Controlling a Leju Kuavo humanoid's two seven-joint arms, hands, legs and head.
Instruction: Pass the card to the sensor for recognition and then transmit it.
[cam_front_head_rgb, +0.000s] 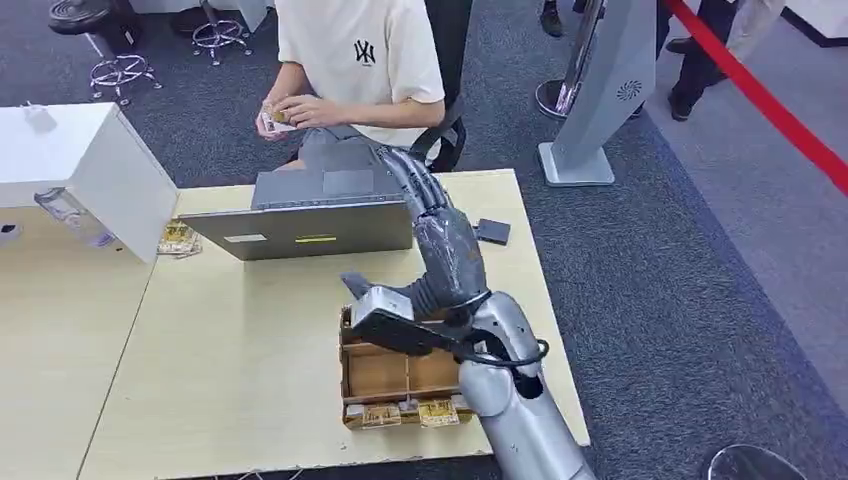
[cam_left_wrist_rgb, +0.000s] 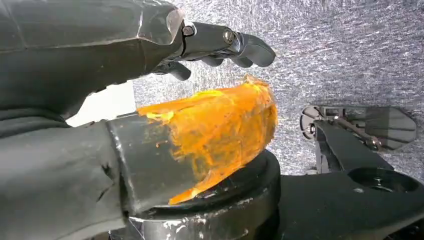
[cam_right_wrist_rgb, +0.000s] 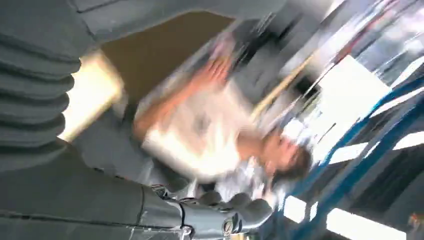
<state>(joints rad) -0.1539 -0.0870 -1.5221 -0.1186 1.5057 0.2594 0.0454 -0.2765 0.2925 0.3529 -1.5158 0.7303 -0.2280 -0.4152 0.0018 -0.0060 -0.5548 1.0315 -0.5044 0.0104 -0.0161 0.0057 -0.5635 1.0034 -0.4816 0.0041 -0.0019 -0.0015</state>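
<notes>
1. Right hand (cam_front_head_rgb: 395, 172) reaches over grey laptop (cam_front_head_rgb: 310, 225) twd seated person; it holds nothing, wrist view blurred
2. Small pale card (cam_front_head_rgb: 272, 118) in person's hands (cam_front_head_rgb: 295, 108)
3. Left hand (cam_left_wrist_rgb: 215, 47) hangs spread, holds nothing
4. Risk: arm clips laptop lid or brown cardboard tray (cam_front_head_rgb: 385, 375) w/ card packs

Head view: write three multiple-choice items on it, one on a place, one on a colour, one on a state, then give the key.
1. Where is the cardboard tray?
A. the table's near edge
B. on the laptop
C. on the floor

2. What colour is the seated person's shirt?
A. red
B. cream
C. black

3. What is the person's hand doing?
A. resting flat on the table
B. holding small cards
C. typing on the laptop

Key: 1 A, the tray sits on the table by the right hand. 2 B, it is pale. 3 B, cards sit between the hands.
</notes>
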